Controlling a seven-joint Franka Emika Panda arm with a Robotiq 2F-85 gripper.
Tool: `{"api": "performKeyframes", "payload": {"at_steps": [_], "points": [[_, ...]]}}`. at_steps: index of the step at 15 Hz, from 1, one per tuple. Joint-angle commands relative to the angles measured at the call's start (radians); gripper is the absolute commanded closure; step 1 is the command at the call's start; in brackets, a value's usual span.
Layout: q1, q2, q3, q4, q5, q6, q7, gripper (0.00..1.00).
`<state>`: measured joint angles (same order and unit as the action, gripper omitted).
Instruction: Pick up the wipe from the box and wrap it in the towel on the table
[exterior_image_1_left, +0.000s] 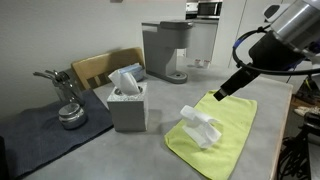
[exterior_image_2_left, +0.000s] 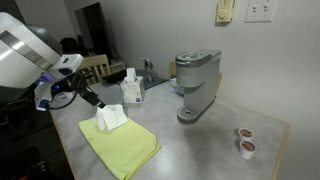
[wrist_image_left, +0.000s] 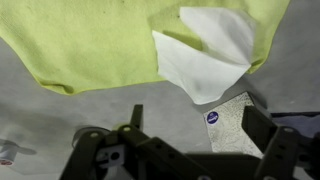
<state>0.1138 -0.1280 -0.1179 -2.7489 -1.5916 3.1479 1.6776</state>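
Observation:
The white wipe (exterior_image_1_left: 200, 126) (exterior_image_2_left: 110, 117) lies crumpled on the corner of the yellow-green towel (exterior_image_1_left: 228, 135) (exterior_image_2_left: 122, 150) nearest the grey box (exterior_image_1_left: 128, 108) (exterior_image_2_left: 131, 91). In the wrist view the wipe (wrist_image_left: 205, 55) reaches past the towel's (wrist_image_left: 90, 40) edge towards the box (wrist_image_left: 238, 122). Another white sheet (exterior_image_1_left: 125, 78) pokes from the box's top. My gripper (exterior_image_1_left: 224, 91) (exterior_image_2_left: 93, 99) (wrist_image_left: 198, 120) hangs open above the towel, clear of the wipe, with nothing between its fingers. All of this rests on the grey table (exterior_image_1_left: 150, 155).
A grey coffee machine (exterior_image_1_left: 165, 50) (exterior_image_2_left: 197, 85) stands behind the box, next to a wooden chair (exterior_image_1_left: 100, 68). A dark mat (exterior_image_1_left: 40, 135) carries a metal utensil (exterior_image_1_left: 68, 105). Two coffee pods (exterior_image_2_left: 244, 140) sit near a table corner.

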Motion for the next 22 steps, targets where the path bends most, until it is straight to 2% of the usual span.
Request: {"api": "performKeyframes", "payload": {"at_steps": [1,12,13,14,18,22], "points": [[-0.003,0.022,-0.007,0.011,0.004,0.019,-0.044,0.00],[-0.053,0.055,-0.136,-0.029,-0.067,0.124,-0.156,0.00],[-0.032,0.016,-0.119,-0.048,-0.036,0.080,-0.135,0.00],[-0.033,0.051,-0.124,-0.022,-0.044,0.082,-0.128,0.00],[-0.027,0.038,-0.121,-0.027,-0.043,0.082,-0.126,0.00],[-0.037,0.098,-0.136,-0.011,-0.067,0.111,-0.156,0.00]]}}
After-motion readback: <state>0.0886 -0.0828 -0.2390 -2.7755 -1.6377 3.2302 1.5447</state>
